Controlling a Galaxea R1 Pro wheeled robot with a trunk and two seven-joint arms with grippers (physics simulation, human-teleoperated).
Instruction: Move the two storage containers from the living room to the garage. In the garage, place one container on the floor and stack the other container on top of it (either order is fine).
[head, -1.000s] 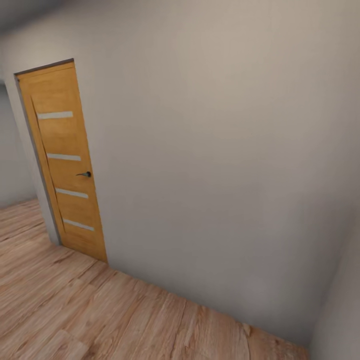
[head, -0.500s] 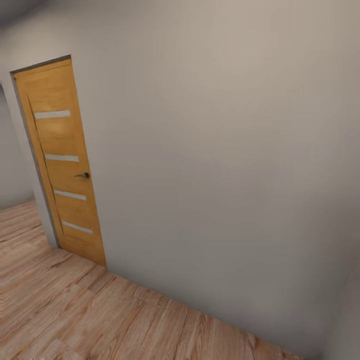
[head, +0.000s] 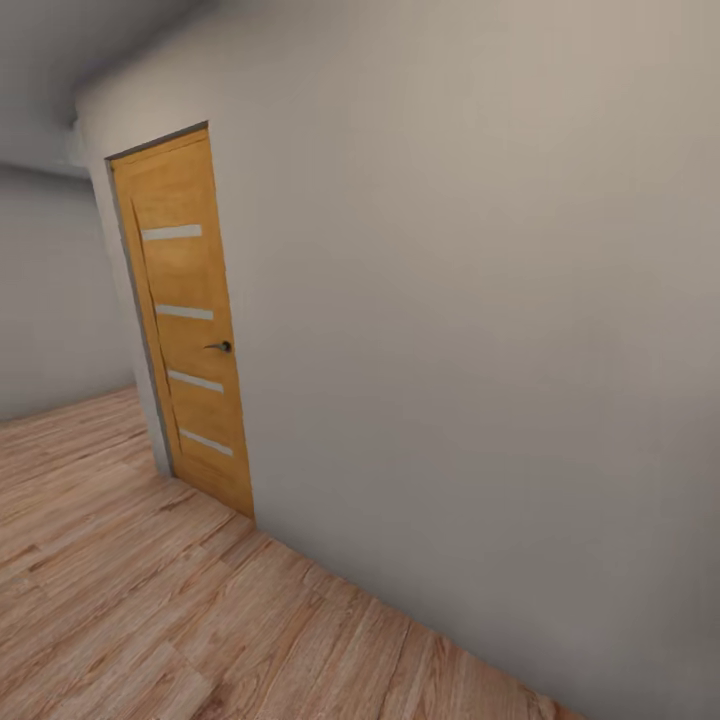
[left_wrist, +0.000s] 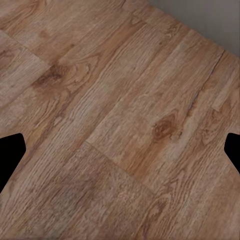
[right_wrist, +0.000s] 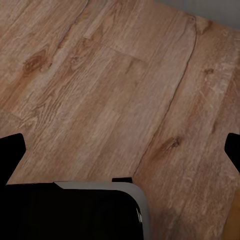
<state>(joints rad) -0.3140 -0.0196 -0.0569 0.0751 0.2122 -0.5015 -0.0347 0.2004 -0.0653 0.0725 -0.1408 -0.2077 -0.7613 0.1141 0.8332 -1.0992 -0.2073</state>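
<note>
Zero bins are seen; both claws, left claw (left_wrist: 120, 150) and right claw (right_wrist: 120, 152), are spread wide and empty over wood floor (head: 130, 600), so a search past the door (head: 190, 320) is likely needed.

So both grippers are pointing down and nothing's in either one. The left gripper (left_wrist: 120, 150) has its two dark fingertips (left_wrist: 10, 155) spread wide, just poking in at the sides of its wrist view. Same deal with the right gripper (right_wrist: 120, 150), fingertips (right_wrist: 11, 150) wide apart, with a dark, pale-edged chunk of the robot's body (right_wrist: 70, 210) below it.
</note>
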